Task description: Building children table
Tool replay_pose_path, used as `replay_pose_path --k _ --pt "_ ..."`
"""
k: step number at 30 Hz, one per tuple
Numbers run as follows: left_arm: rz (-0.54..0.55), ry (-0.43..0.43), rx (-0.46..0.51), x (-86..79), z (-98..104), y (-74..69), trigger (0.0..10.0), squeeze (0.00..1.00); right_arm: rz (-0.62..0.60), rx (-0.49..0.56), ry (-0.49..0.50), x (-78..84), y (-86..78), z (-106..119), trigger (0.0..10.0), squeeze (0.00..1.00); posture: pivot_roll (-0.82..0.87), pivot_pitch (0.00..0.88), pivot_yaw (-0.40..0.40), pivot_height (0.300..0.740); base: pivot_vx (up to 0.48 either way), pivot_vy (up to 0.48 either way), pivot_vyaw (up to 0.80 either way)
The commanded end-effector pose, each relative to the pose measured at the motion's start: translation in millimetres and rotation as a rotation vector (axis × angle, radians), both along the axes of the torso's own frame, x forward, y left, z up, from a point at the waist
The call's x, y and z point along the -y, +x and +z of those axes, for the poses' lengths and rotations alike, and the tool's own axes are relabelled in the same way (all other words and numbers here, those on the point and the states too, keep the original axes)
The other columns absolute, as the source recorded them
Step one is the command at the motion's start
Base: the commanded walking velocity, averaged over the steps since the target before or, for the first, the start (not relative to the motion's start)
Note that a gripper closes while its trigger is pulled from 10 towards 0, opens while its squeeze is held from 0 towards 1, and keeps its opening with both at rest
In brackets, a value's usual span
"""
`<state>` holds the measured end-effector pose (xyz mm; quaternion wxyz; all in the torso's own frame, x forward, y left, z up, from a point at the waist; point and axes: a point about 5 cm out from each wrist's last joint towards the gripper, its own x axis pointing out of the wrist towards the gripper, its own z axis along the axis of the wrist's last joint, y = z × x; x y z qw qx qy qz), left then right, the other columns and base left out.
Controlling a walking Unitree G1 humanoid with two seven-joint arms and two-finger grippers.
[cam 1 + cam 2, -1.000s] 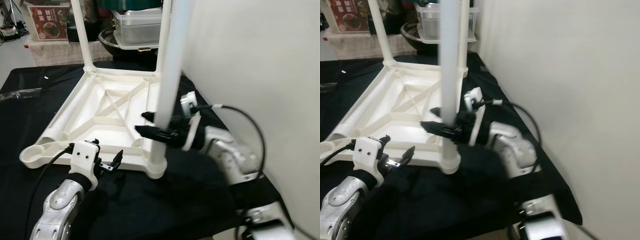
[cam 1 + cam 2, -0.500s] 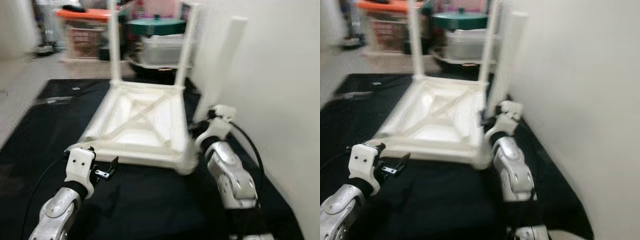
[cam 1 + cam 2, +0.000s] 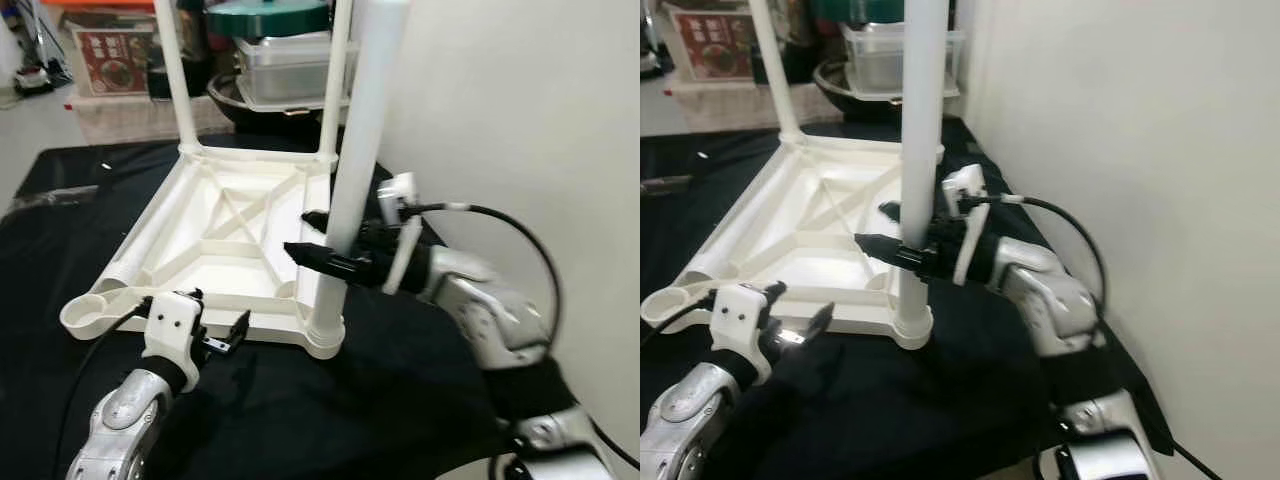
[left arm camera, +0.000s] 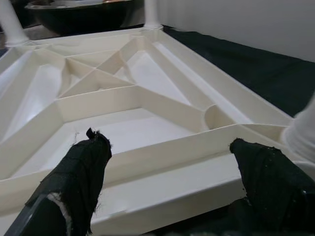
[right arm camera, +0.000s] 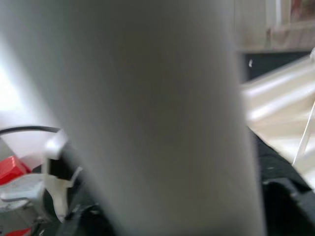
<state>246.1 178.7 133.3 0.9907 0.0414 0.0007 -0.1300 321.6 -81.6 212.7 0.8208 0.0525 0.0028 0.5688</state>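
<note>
Three white legs stand up from the upturned children's table (image 3: 225, 235), and all of them run out past the top edge of the eye views. In the right wrist view the nearest leg (image 5: 147, 118) is a pale blur so close that little else can be made out. The fourth corner socket (image 3: 88, 312), a round open cup at the near left corner, holds no leg.

White plastic throughout, the table lies top-down on a black cloth (image 3: 300, 420), its underside showing crossed ribs inside a raised rim.

Gripping the nearest leg low down, just above its socket, the right gripper (image 3: 318, 240) has one black finger on each side of the tube. Its cable loops toward the white wall (image 3: 520, 120). The left gripper (image 3: 222, 338) hovers just before the table's near rim — fingers (image 4: 78, 172) spread wide with nothing between them.

Beyond the table stand a clear lidded container (image 3: 285, 65), a dark bowl (image 3: 250, 100) under it and a printed box (image 3: 105, 65).
</note>
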Motion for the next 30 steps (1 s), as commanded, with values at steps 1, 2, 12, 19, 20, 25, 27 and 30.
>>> replay_pose_path --k 1,2,12,19,20,25,27,30 --pt "0.007 -0.005 -0.009 -0.1 -1.4 -1.0 10.0 0.0 -0.171 -0.033 -0.061 -11.6 17.1 -12.0 0.0 0.0 0.12 0.0 -0.092 0.74 0.0 0.0 0.0" --pt "0.007 -0.005 -0.009 -0.1 -1.4 -1.0 10.0 0.0 -0.171 -0.033 -0.061 -11.6 17.1 -12.0 0.0 0.0 0.12 0.0 -0.092 0.74 0.0 0.0 0.0" --pt "0.006 -0.003 -0.017 -1.1 -1.5 -4.7 10.0 0.0 -1.088 -0.194 0.032 11.1 13.1 -28.9 10.0 0.0 0.1 0.0 -0.067 0.74 0.0 0.0 0.0" --pt "-0.022 -0.012 -0.02 3.2 -0.9 -3.2 10.0 0.0 -0.097 -0.052 0.279 -24.8 -26.6 22.4 10.0 1.0 0.09 0.0 -0.066 0.74 0.0 0.0 0.0" --pt "-0.02 -0.017 -0.017 3.2 -0.4 -3.4 10.0 0.0 0.027 0.002 0.188 -20.0 -27.9 24.5 10.0 0.0 0.09 0.0 -0.066 0.74 0.0 0.0 0.0" --pt "-0.012 -0.022 -0.01 3.2 0.3 -3.1 10.0 0.0 0.162 0.037 0.063 -13.4 -21.4 20.5 0.0 0.0 0.09 0.0 -0.081 0.74 0.0 0.0 0.0" --pt "-0.01 -0.022 -0.009 3.0 0.5 -3.1 10.0 0.0 0.067 0.008 0.008 -16.8 -8.8 8.2 0.0 0.0 0.11 0.0 -0.09 0.74 0.0 0.0 0.0" --pt "-0.008 -0.022 -0.009 2.9 0.7 -3.2 10.0 0.0 0.001 -0.012 -0.036 -19.3 -1.1 -0.9 0.0 0.0 0.11 0.0 -0.09 0.74 0.0 0.0 0.0"
